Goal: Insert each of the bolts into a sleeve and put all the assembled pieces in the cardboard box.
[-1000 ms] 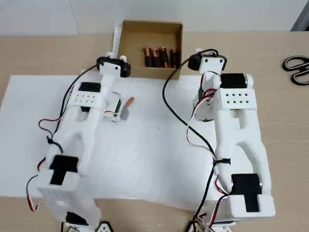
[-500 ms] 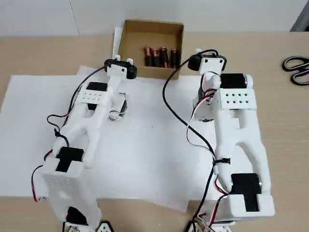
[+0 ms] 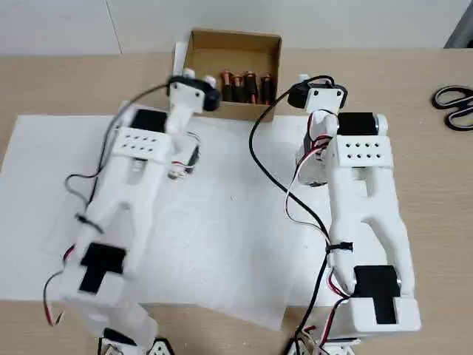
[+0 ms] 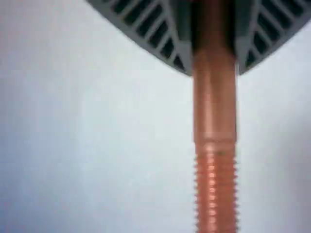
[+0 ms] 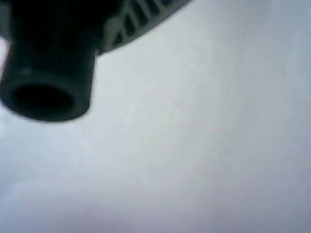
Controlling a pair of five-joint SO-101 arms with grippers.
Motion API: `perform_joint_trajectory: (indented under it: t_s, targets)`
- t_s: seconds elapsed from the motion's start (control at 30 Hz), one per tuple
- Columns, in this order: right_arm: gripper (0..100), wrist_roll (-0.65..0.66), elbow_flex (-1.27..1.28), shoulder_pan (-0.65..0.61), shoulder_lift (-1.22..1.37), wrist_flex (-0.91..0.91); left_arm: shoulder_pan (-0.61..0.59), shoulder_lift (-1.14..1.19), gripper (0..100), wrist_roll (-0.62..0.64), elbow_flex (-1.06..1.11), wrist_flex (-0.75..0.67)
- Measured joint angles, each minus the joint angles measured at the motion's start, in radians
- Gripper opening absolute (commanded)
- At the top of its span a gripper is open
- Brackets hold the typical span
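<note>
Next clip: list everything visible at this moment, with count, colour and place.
cardboard box: one, brown, far side of the table
assembled pieces: about four, copper and dark, side by side in the box
bolt: one, copper, held in the left gripper
sleeve: one, black, held in the right gripper
paper sheet: one, white, under both arms
scissors: one pair, dark, at the table's right edge
table: one, light wood
left gripper: one, grey, shut on the bolt
right gripper: one, grey, shut on the sleeve
left arm, right arm: two, white, side by side
</note>
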Motion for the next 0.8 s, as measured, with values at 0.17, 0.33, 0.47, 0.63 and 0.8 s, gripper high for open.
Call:
perform_joint_trajectory:
  t_s: [0.17,0.33,0.47,0.63,0.8]
  targets:
    - [0.4,0.003,0.0,0.003,0.0,0.0,0.005,-0.152,1,-0.287,0.0,0.138]
    - [0.4,0.003,0.0,0.018,0.0,0.0,-0.009,-0.196,1,-0.772,0.0,0.272]
    - [0.4,0.006,-0.037,0.08,0.0,0.0,-0.035,-0.176,1,-1.111,-0.002,0.276]
    - [0.4,0.072,-0.097,0.13,0.0,0.057,-0.035,-0.048,1,-1.201,-0.002,0.264]
    - [0.4,0.13,-0.175,0.132,0.0,0.12,-0.035,0.083,6,-1.212,-0.002,0.137]
